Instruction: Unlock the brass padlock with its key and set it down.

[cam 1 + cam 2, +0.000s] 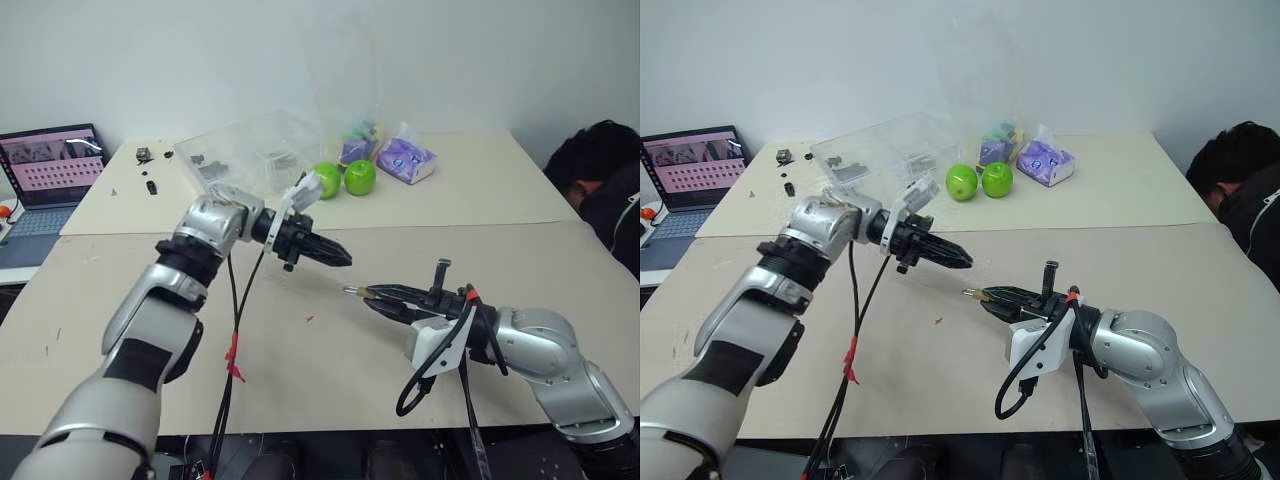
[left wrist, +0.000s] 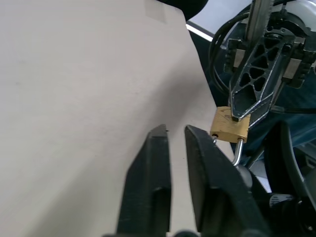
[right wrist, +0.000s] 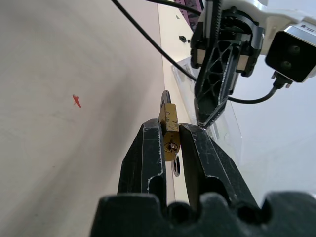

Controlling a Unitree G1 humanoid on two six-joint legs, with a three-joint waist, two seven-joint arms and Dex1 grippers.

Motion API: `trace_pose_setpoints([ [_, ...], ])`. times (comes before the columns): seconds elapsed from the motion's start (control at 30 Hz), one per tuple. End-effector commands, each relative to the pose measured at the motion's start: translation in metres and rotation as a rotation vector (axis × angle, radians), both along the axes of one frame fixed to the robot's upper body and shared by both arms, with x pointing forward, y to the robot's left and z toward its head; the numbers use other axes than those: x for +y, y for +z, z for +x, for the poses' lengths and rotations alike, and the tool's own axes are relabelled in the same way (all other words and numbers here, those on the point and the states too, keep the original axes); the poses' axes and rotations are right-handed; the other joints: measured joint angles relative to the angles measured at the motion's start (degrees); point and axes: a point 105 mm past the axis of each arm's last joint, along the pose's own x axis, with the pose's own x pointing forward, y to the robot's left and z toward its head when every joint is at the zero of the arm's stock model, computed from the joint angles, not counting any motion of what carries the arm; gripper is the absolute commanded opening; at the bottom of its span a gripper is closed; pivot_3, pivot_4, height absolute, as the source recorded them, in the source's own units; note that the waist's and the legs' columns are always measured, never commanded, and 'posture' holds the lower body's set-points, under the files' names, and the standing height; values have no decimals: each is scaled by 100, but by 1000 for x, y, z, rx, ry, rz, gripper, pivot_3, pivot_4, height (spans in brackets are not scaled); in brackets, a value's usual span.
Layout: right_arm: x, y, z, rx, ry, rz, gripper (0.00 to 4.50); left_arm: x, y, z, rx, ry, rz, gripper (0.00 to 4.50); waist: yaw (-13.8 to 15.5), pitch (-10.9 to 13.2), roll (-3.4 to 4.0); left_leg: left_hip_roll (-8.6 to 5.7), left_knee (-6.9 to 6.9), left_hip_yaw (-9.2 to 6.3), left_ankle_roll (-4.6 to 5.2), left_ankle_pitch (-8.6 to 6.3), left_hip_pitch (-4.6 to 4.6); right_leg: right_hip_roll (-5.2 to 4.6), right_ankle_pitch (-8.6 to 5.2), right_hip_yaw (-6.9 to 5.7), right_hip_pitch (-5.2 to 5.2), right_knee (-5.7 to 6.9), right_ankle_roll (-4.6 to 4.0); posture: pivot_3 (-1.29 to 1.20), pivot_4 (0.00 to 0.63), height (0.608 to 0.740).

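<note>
My tabletop is covered in flat, matte beige board, and a seam crosses it where a second sheet begins toward the far edge. Nearest me, over the near right part, my right claw is clamped on the brass padlock — a small squarish yellow-gold block, faintly scratched, pinched between two black, ribbed plastic fingers and held up off the board. Its thin silvery shackle curves out of one end of the body in my left wrist view. A small dark round piece hangs at the padlock's other end in my right wrist view; whether that is the key I cannot tell.

A tiny red fleck lies on the bare board, near the middle of the tabletop.

A little farther on, my left claw has its two black fingers slightly open with nothing I can make out between them, its tip pointing across at the padlock, near it yet apart.

Toward the far edge stand a clear plastic box with dark bits inside, two glossy green apples side by side, and a crinkly purple packet. An open laptop sits off the tabletop's far left corner, and a person's dark-haired head leans in at its right edge. Behind it all rises a plain white wall.
</note>
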Motion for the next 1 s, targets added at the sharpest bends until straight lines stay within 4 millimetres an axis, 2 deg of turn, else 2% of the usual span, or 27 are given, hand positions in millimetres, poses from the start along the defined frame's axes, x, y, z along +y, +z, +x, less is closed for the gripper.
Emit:
trace_pose_setpoints([
  [0.03, -2, 16, 2, -62, -4, 20, 120, 0, 5, -12, -16, -61, -3, 6, 0, 0, 1, 0, 0, 0, -1, 1, 0, 0, 0, 0, 1, 1, 0, 0, 150, 740],
  [0.63, -2, 18, 5, -76, -4, 11, 120, -7, -3, -13, -17, -48, 19, 6, 20, -1, 1, 1, -2, 0, 0, 0, 2, 0, 1, 0, 1, 1, -1, 0, 150, 740],
  [1.0, -12, 25, 20, -124, -46, 2, 120, -8, -3, -17, -9, -46, 11, 6, 21, -1, 1, 1, -3, 0, -1, 0, 2, -1, 1, 1, 1, 0, -1, 0, 150, 740],
])
